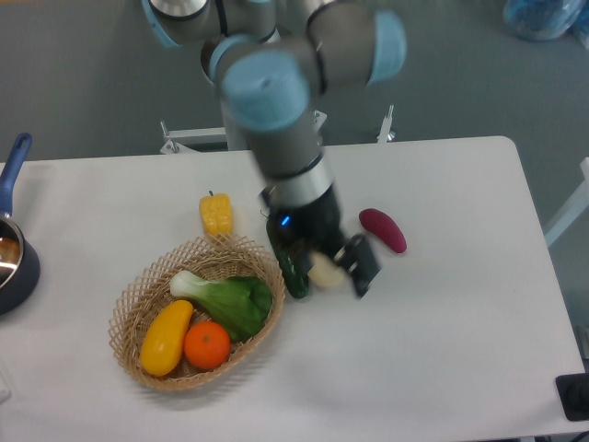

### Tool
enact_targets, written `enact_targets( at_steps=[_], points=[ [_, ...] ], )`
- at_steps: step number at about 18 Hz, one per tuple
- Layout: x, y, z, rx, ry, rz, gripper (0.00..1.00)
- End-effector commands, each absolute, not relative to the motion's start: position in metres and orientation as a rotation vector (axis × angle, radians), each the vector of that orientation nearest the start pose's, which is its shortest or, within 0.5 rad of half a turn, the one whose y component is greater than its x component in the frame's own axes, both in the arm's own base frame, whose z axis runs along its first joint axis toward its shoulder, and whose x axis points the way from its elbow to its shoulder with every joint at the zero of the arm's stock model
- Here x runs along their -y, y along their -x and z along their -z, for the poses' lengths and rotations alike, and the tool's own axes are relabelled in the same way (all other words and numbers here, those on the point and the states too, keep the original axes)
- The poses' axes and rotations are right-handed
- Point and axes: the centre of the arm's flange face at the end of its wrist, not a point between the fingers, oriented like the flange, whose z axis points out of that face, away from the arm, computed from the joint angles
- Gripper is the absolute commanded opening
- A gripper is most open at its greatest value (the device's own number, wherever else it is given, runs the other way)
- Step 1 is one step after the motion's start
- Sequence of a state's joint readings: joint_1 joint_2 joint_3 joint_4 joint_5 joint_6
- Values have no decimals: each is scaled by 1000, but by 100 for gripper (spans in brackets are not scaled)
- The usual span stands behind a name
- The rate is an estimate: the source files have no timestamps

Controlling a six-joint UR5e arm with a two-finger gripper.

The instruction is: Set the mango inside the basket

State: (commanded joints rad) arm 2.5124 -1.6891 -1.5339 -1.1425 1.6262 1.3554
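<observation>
The yellow mango (166, 337) lies in the tan wicker basket (131, 297) at its left side, next to a round orange (206, 344) and a leafy green vegetable (230, 302). My gripper (342, 266) is well to the right of the basket, raised above the table and blurred by motion. Its fingers (363, 264) stand apart with nothing between them. It hangs in front of a pale round vegetable (324, 273) and partly hides it.
A dark green cucumber (287, 267) lies just right of the basket, partly behind the arm. A purple eggplant (383, 228) sits further right. A yellow bell pepper (216, 215) lies behind the basket. A blue-handled pot (13, 249) is at the left edge.
</observation>
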Motion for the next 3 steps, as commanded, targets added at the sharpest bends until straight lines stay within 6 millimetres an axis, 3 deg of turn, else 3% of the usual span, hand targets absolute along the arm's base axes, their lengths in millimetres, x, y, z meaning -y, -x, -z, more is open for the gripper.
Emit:
enact_targets(
  at_steps=[3],
  points=[
    [-418,390,-502,-697,2930,-503,100]
  ],
)
